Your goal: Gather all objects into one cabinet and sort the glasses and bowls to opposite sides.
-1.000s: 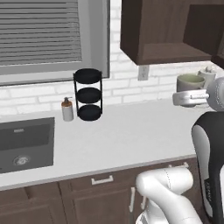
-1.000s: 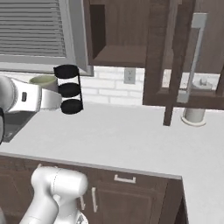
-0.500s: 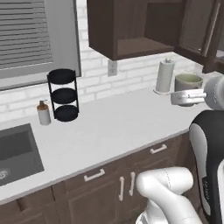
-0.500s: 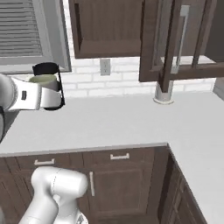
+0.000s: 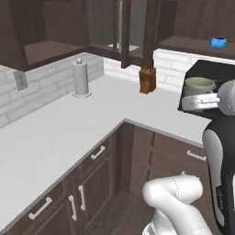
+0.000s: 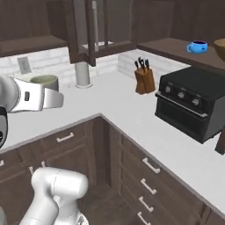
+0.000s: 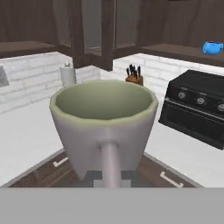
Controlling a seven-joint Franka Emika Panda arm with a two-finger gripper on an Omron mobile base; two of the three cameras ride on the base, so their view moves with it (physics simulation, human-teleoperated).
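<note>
Holding 1 pale mug by its loop handle, the gripper hangs well above the counter, its fingers pinched tight on that handle, which runs down the middle of the hand view. The mug is upright, faceted at the rim, matte grey-beige outside and greenish inside. In the left base view it sits just in front of the black oven; in the right base view it rides behind the white forearm.

Open room lies all around: the pale, smooth counter runs in an L, bare along the front of the left leg up to the inner corner. At the white brick wall stand a paper towel roll and a wooden knife block, well apart from each other. The oven is boxy, with round knobs on its front, and takes up the right leg of the counter.

Above, dark brown wood cabinets hang with an open glass-paned door jutting outward. On the plank shelf past the oven rests the small blue mug, and the tan edge of the wooden bowl shows just beside it at the frame's border.
</note>
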